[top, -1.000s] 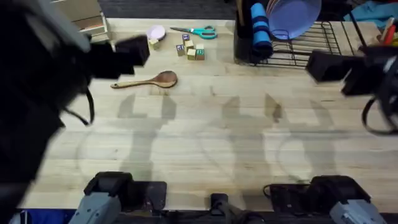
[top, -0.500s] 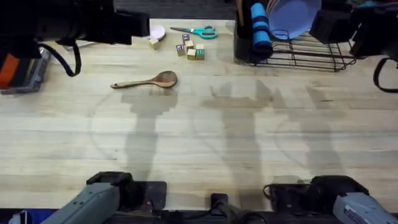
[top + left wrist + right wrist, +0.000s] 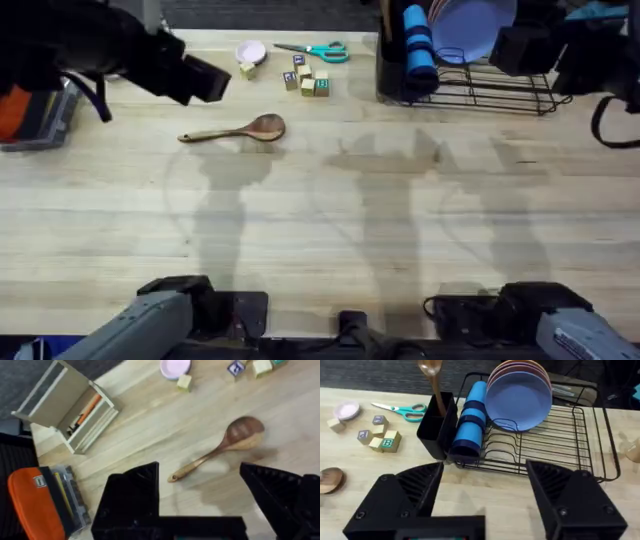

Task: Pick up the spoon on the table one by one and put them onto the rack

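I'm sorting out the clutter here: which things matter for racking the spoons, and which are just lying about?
Job: spoon, rack, left gripper.

Lying about: scissors, blocks, pink lid, beige box, orange case.

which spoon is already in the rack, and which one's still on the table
The spoon standing upright in the rack's black holder is done; the other spoon lies flat on the table.
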